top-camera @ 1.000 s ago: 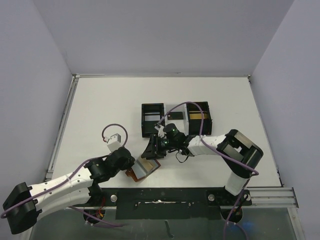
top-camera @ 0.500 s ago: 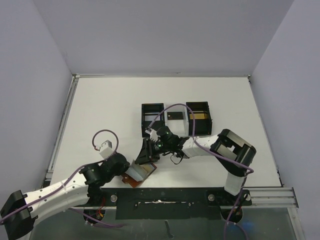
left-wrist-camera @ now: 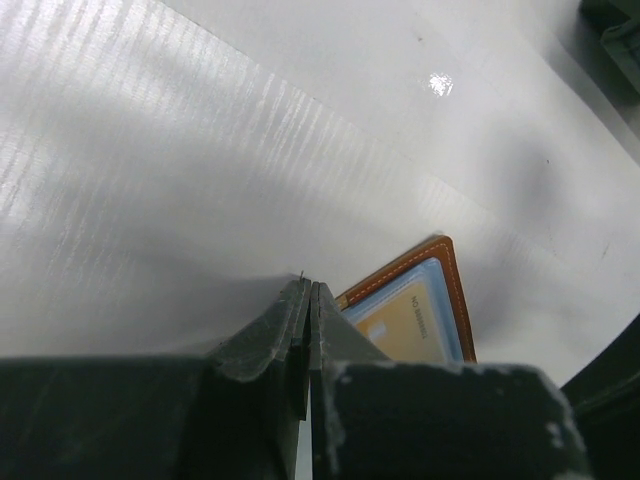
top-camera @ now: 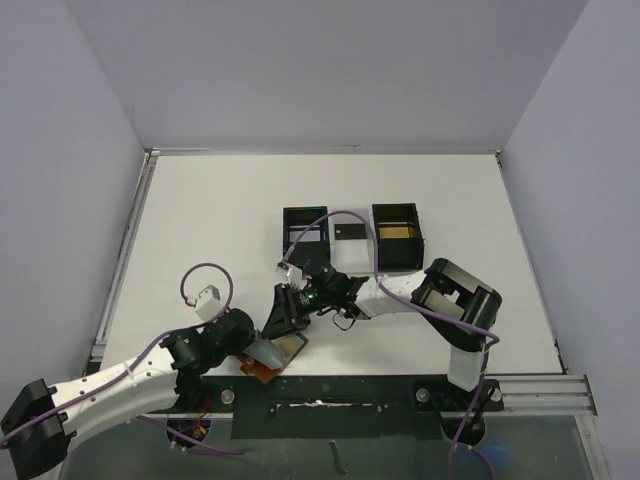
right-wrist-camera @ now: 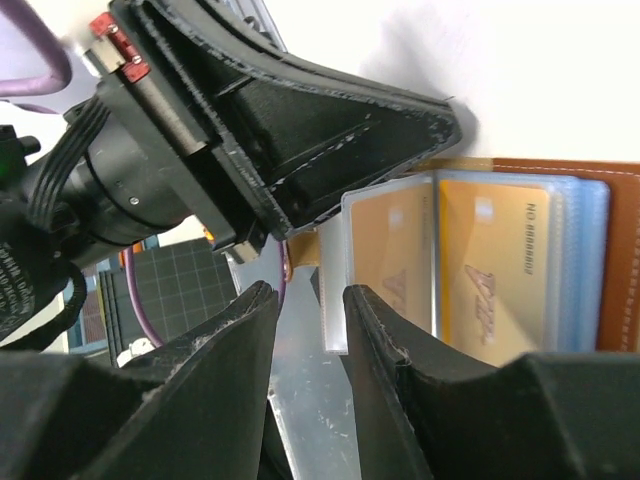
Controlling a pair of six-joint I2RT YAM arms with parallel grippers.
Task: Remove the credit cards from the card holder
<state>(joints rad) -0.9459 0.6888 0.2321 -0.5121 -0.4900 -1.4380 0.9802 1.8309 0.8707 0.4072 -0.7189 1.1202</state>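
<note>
Both arms are drifting toward the near left, and the wallet [top-camera: 275, 350] is sliding with them to the near edge of the desk [top-camera: 200, 230]. Left pincer [left-wrist-camera: 306, 290] is pressed together, bearing on the wallet's edge. Right pincer [right-wrist-camera: 310, 300] is hanging partly spread at the sleeve, and should be closing on one card only. Two gold cards [right-wrist-camera: 495, 270] are showing in the one wallet, and a third is lying in the single tray [top-camera: 420, 245], in its right compartment.

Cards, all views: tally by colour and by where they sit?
Gold credit cards in the card holder: 2
Gold credit card in the tray, right compartment: 1
Small black card in the tray, middle compartment: 1
Pale grey card in the tray, left compartment: 1
Total: 5 cards visible
</note>
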